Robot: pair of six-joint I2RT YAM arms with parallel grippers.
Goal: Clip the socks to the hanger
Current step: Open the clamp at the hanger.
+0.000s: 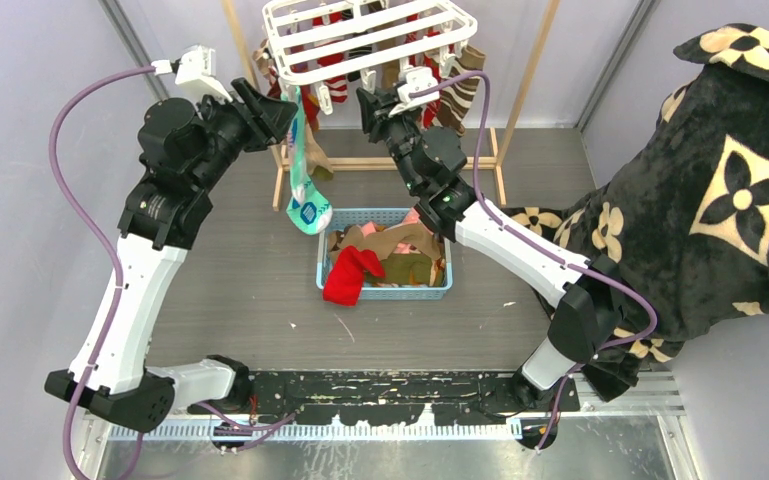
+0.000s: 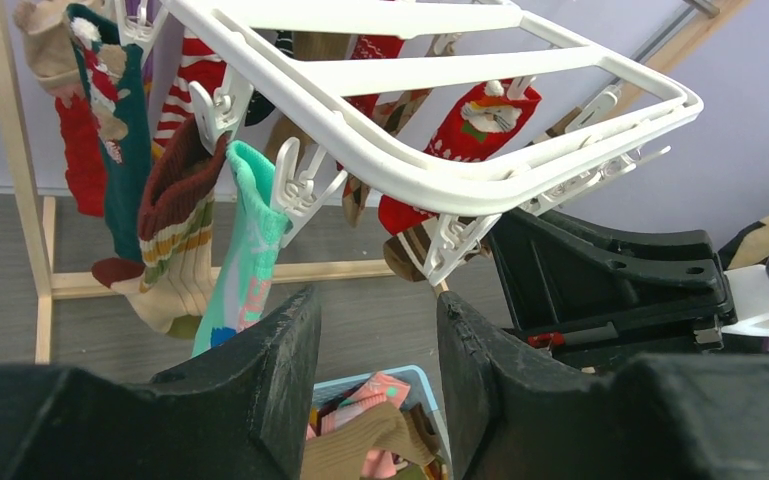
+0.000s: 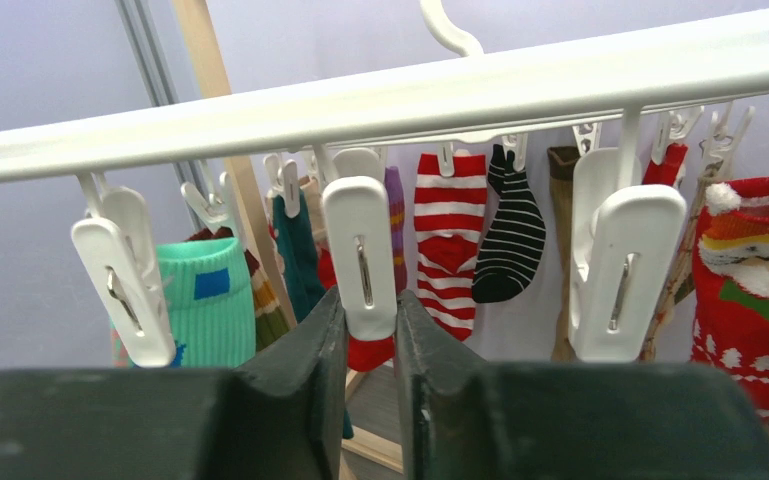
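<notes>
Toward the far middle of the worktop (image 1: 230, 290), the hanger (image 1: 365, 35) is seen between the posts of a wooden frame (image 1: 400, 162), with many socks (image 3: 450, 240) pinned beneath its bars. A teal sock (image 2: 250, 250) is held by its cuff in one clip at the hanger's left edge and hangs straight down, its toe reaching near the basket (image 1: 322, 262).

The left end effector (image 2: 375, 370) is raised just beside this teal sock, under the hanger's rim. Its fingers are spread apart and nothing is held between them.

The right end effector (image 3: 370, 320) is lifted to the hanger's near rail. Its fingers are pressed together on the lower end of a white clip (image 3: 360, 250), which hangs upright between two neighbouring clips. No sock is seen in that clip's mouth.

Loose socks are piled in the blue basket below the hanger, and a red sock (image 1: 352, 278) is draped over its near left rim.
</notes>
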